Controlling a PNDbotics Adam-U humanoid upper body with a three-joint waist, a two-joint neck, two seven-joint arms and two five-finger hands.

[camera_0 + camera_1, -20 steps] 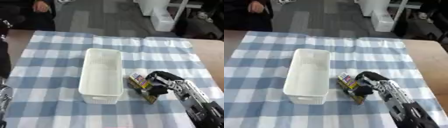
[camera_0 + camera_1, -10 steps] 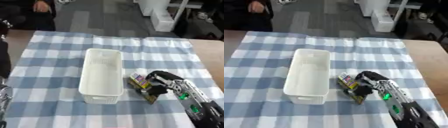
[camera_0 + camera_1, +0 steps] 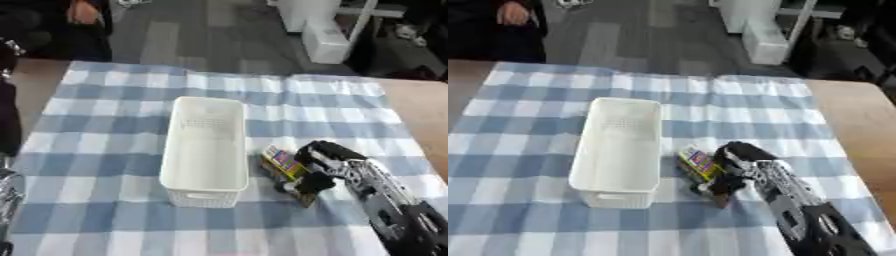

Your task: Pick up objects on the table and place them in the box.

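Note:
A white plastic box (image 3: 206, 144) stands lengthwise on the checked cloth, with nothing visible inside. Just right of it lies a flat, colourful packet (image 3: 282, 163) with yellow and purple print. My right hand (image 3: 322, 162) comes in from the lower right and sits over the packet's right side, fingers curled along its edge and thumb at its near end. The packet still rests on the cloth. Of my left arm a metallic part (image 3: 7, 192) shows at the lower left edge; the black hand itself is partly in sight above it.
The blue-and-white checked cloth (image 3: 114, 107) covers most of the table, with bare wood (image 3: 420, 110) at the right. A person sits beyond the far left edge. White furniture (image 3: 319, 25) stands on the floor behind the table.
My right hand's fingers have curled a little closer round the packet; the packet and box have stayed where they were.

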